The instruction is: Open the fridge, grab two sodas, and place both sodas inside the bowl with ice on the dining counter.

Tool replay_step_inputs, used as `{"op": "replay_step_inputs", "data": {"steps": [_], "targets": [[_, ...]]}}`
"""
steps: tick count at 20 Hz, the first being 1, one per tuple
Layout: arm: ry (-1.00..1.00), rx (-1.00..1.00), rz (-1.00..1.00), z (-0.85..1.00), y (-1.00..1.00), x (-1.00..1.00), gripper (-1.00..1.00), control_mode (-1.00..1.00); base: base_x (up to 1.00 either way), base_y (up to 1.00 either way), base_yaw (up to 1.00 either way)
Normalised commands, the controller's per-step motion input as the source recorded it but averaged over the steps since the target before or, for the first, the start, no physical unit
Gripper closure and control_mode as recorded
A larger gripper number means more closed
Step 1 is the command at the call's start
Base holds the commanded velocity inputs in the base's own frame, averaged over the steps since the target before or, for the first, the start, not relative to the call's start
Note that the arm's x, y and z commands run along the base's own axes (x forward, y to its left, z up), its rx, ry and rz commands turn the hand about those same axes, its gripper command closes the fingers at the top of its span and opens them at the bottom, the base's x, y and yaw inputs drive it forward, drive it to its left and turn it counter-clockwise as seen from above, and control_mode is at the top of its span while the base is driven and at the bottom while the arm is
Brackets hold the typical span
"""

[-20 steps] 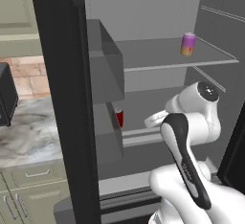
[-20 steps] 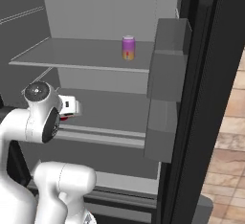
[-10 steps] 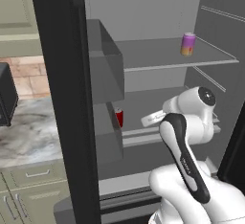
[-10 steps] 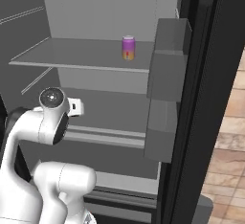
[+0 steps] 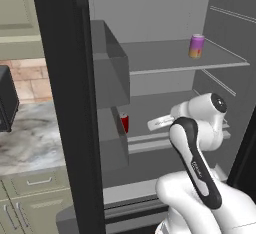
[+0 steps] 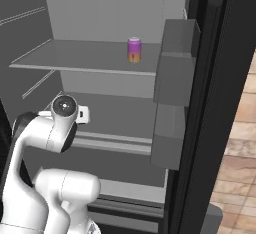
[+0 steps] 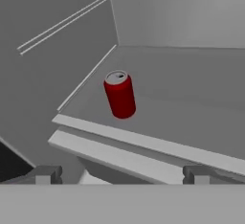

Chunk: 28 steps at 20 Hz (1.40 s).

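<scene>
Pincer point(image 7: 122, 174) spread wide, empty, facing the red soda!
The fridge point(image 5: 165, 18) stands open. The red soda point(image 7: 120, 94) sits upright on the lower shelf point(image 7: 191, 103) near its front edge and left wall, just ahead of the pincer fingertips point(image 7: 45, 174). The purple soda point(image 5: 196, 46) stands on the upper shelf point(image 5: 165, 58), toward its front edge.
</scene>
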Motion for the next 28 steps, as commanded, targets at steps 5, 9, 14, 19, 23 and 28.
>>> {"op": "replay_step_inputs", "data": {"steps": [5,9,14,19,23,28], "targets": [[-0.03,0.01,0.00,-0.11,0.05,0.27,-1.00,-1.00,0.00,0.00,0.00],[0.00,0.00,0.00,0.00,0.05,0.36,-1.00,-1.00,0.00,0.00,0.00],[0.00,-0.01,0.00,0.00,0.25,0.27,-1.00,-1.00,0.00,0.00,0.00],[0.00,-0.01,0.00,0.00,0.31,0.24,-1.00,-1.00,0.00,0.00,0.00],[0.00,-0.04,-0.01,0.00,0.21,0.17,-1.00,-1.00,0.00,0.00,0.00],[0.00,-0.05,-0.02,0.00,0.18,0.20,-1.00,-1.00,0.00,0.00,0.00]]}}
